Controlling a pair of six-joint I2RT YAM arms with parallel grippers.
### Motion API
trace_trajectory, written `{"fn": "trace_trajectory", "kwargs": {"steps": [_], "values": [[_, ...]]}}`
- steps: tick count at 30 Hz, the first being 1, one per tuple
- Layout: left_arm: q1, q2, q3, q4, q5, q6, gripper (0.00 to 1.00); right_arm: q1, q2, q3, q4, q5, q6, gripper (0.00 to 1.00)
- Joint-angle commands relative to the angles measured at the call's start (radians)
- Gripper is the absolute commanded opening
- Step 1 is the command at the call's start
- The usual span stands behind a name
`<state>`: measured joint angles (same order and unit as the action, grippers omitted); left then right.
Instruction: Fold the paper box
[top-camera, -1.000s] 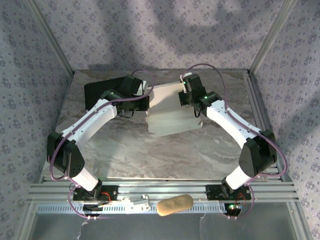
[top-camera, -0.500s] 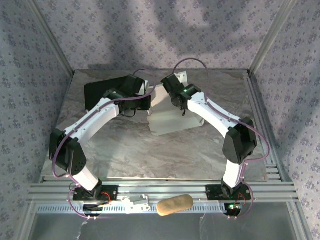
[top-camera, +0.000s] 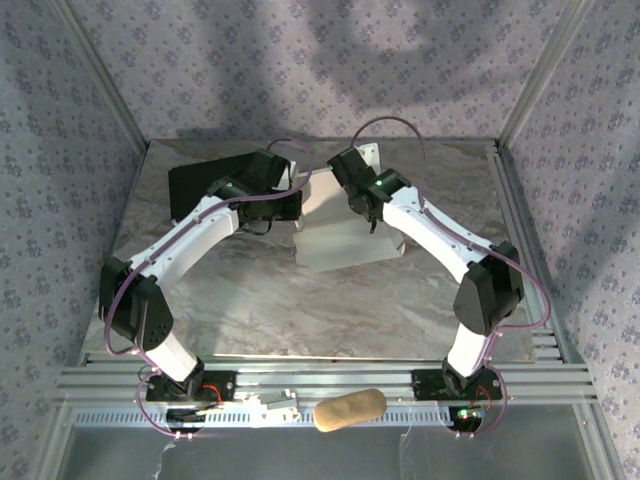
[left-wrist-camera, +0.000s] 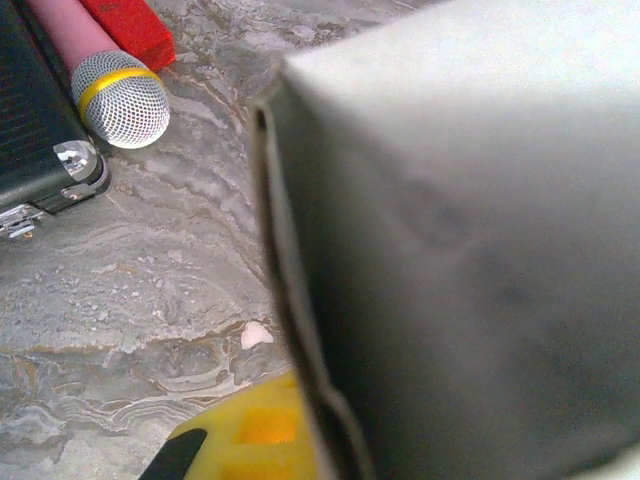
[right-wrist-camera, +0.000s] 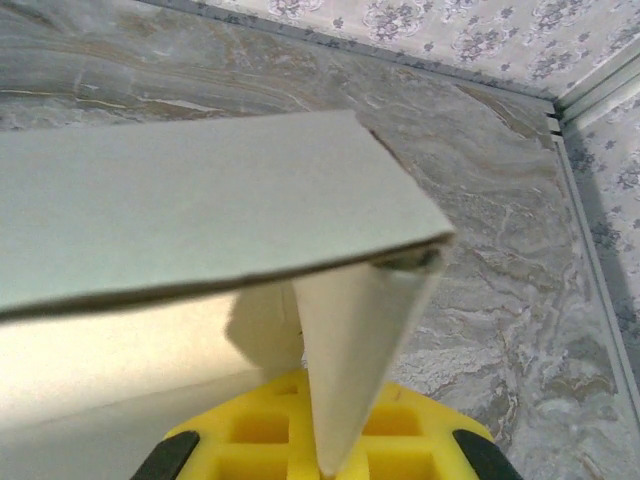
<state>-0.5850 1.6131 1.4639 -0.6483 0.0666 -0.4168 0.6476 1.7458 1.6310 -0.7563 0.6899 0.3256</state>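
- Walls: pale lilac wallpaper with a small repeating floral motif on the back and both sides. Broad soft shadows cross the back panel.
- Table: grey-brown marbled surface with a mild sheen.
- Corner posts: bare aluminium, slanting outward in the overhead view.
- Near rail: slotted aluminium extrusions along the table's front edge.

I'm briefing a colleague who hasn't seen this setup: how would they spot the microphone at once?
On the marbled table, find the black case. The microphone lies right beside it, next to a red block; only it has a silver mesh head, yellow ring and pink handle.
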Motion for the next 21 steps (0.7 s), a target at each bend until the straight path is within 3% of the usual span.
{"fn": "trace_trajectory", "kwargs": {"steps": [1,7,21], "values": [[-0.001,-0.025,0.043,0.004,0.008,-0.007,0.00,-0.027,-0.033,-0.024,-0.002,-0.040,-0.026,0.13],[-0.002,-0.026,0.047,0.002,0.005,-0.008,0.00,-0.049,-0.072,-0.070,0.044,-0.153,-0.035,0.25],[-0.002,-0.022,0.041,0.007,0.006,-0.007,0.00,-0.083,-0.120,-0.135,0.104,-0.314,-0.030,0.30]]}}
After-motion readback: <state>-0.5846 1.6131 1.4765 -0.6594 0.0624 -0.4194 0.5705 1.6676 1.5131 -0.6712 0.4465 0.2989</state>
